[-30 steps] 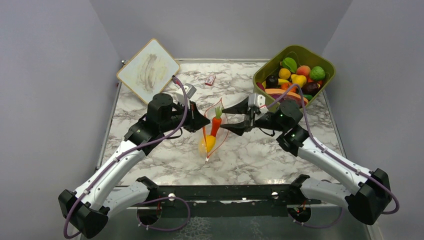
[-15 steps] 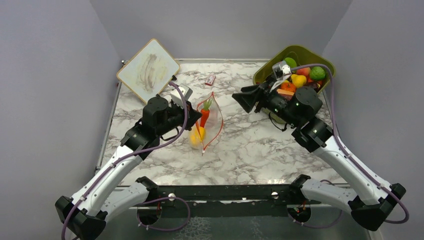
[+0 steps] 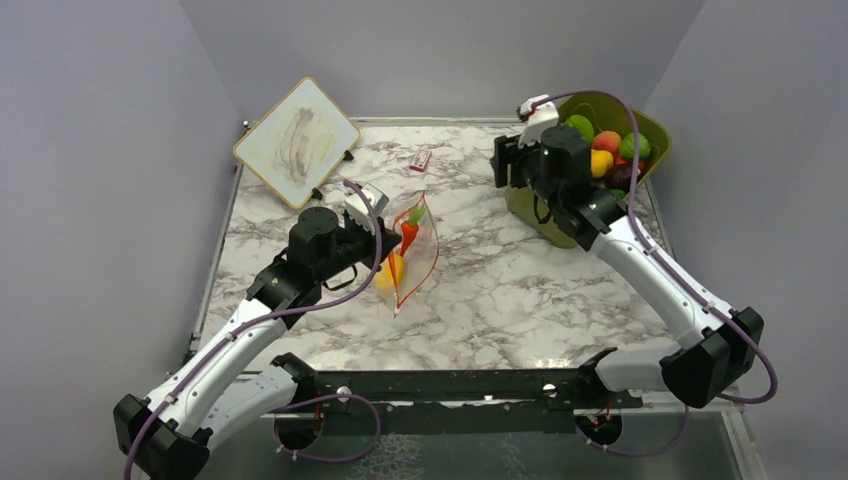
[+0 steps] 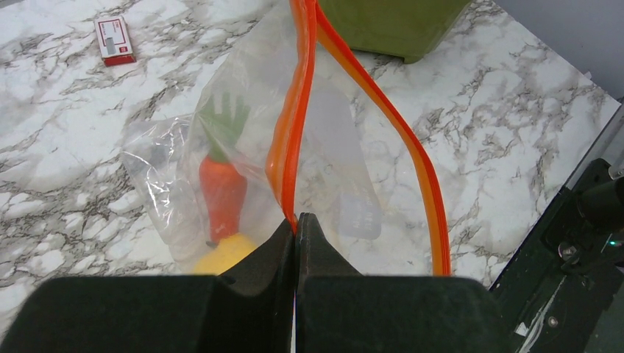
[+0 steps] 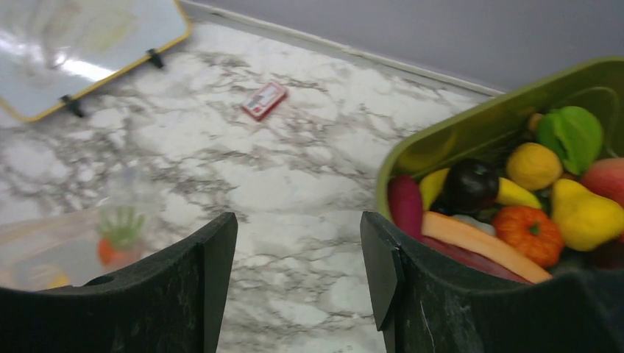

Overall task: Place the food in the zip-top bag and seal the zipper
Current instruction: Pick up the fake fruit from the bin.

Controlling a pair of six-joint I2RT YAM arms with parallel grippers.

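1. The left claw [image 4: 296,226] is pinched tight on the zipper [image 4: 293,140], the orange-red strip along the mouth of the zip-top bag [image 4: 346,184]. It grips one lip of that strip.
2. Beyond the grip the strip's two lips part, and the other lip curves away to the right in the wrist view, so the bag's mouth gapes.
3. The clear bag sits left of the middle of the marble bench [image 3: 520,290], with its mouth edge held up at the claw.
4. Inside the bag lies a toy carrot [image 4: 221,193], orange with a green top. A yellow toy fruit [image 4: 224,255] touches its near end.
5. The right claw [image 5: 296,220] has its jaws spread wide and holds nothing. It hovers at the far right, by the left rim of an olive-green tub [image 5: 471,121].
6. The tub holds more toy food [image 5: 533,165]: yellow, orange, green, red and dark purple pieces piled together.
7. A small red-white packet [image 3: 421,159] lies flat at the far middle of the bench.
8. A whiteboard [image 3: 297,142] sits tilted at the far left corner.
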